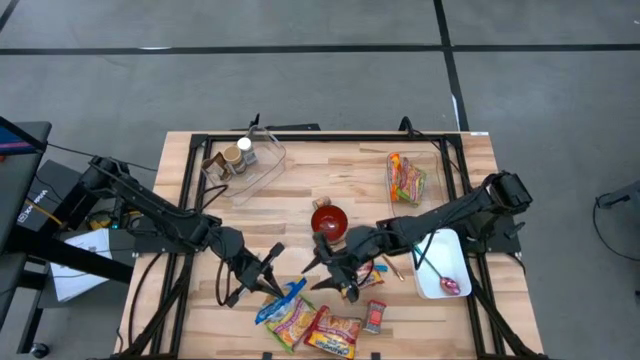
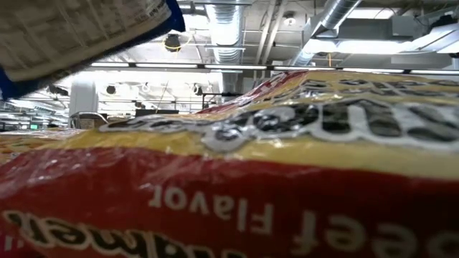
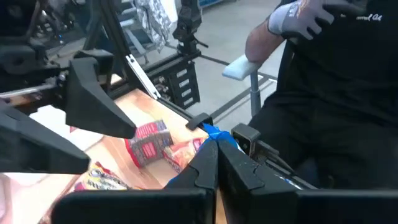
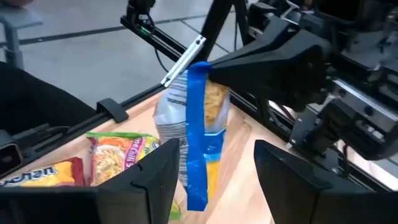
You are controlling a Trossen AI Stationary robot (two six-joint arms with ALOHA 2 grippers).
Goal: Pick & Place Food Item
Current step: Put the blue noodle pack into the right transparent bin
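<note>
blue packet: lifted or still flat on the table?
Lifted. The left gripper, shut, pinches the blue packet by its top edge; it hangs upright over the wood.

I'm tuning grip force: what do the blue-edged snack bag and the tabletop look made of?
The blue-edged snack bag, pinched by the shut left gripper, looks like thin glossy plastic film: it crinkles, and chips show through a clear panel. The tabletop looks like pale butcher-block wood with visible plank lines, probably sealed.

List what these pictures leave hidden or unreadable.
- Low view: a red and yellow noodle packet lying against the lens blocks the table and both arms.
- High view: print on the small red box-shaped packet is too small to read.
- Left wrist view: the blue-edged snack bag is mostly hidden by the shut left tool.
</note>
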